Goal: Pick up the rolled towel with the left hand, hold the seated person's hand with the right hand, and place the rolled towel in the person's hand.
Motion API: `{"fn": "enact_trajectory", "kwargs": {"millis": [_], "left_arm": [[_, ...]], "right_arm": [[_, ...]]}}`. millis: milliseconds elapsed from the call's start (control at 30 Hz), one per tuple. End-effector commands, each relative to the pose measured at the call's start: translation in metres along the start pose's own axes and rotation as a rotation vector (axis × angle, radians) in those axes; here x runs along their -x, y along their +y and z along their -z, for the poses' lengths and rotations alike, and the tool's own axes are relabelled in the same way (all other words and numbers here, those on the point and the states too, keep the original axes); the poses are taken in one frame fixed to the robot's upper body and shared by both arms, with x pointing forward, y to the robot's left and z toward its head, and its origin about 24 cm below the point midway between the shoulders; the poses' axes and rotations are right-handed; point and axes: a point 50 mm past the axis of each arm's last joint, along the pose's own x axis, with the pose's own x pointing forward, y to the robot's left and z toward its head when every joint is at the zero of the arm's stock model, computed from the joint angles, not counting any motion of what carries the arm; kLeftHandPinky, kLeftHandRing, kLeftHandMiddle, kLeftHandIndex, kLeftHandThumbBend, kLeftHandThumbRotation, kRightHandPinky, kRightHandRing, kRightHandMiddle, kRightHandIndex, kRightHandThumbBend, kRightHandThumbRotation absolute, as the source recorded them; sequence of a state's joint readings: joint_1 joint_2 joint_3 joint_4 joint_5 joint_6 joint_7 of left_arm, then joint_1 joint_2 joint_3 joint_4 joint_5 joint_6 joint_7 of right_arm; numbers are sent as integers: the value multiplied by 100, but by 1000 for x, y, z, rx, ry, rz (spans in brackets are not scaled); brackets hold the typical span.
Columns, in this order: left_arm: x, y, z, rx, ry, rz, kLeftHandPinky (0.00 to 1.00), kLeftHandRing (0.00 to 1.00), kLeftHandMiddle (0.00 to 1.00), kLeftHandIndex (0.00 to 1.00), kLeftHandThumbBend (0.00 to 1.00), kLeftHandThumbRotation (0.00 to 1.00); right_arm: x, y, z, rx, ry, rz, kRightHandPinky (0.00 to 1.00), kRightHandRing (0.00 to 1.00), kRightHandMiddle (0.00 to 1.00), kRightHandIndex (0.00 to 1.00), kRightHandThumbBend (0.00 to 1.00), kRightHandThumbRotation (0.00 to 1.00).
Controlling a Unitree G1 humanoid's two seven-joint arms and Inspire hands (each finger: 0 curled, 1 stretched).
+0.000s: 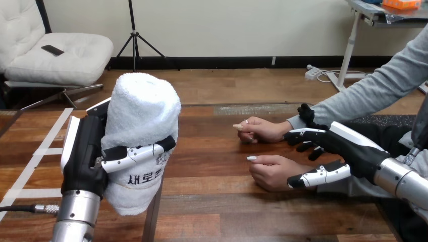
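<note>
The robot's left hand point(88, 151) is gripping the white rolled terry-cloth towel point(144, 108). The black-and-white fingers point(134, 154) are curling across the towel's front, just above a band of dark print, and are pressing the cloth inward. The towel is standing upright. Its rounded top is rising well above the fingers and its lower end is hanging below them, in front of the brown wooden plank table point(212, 201).

The robot's right hand point(348, 146) is reaching in from the right side with its fingers released, spread and only loosely bent, grasping nothing. Its straight thumb point(318, 176) is lying against the near side of the wrist of the person's nearer hand point(272, 171), which is resting loosely curled on the table just beyond the thumb tip. The upper fingers point(303, 134) are extending on the far side of that wrist, beside the wrist of the person's farther hand point(260, 130), which is also resting on the table. Contact between those fingers and either wrist cannot be determined. The towel is positioned well apart from both of the person's hands.
</note>
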State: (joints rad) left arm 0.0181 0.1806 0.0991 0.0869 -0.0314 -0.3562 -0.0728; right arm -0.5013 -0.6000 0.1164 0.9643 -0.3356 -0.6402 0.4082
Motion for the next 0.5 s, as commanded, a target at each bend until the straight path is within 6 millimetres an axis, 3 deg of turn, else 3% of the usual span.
{"fn": "enact_trajectory", "kwargs": {"millis": [0,467], "left_arm": [[-12,3,-15,5,-96,-18,28,33,38,40,60,0],[-11,3,-14,7,-93,-13,28,33,38,40,60,0]], "right_arm": [[-8,-34,-18,70,-39,57,72,82,85,86,100,46],[-10,-32,-13,80,6,32,73,81,84,86,100,39]]}}
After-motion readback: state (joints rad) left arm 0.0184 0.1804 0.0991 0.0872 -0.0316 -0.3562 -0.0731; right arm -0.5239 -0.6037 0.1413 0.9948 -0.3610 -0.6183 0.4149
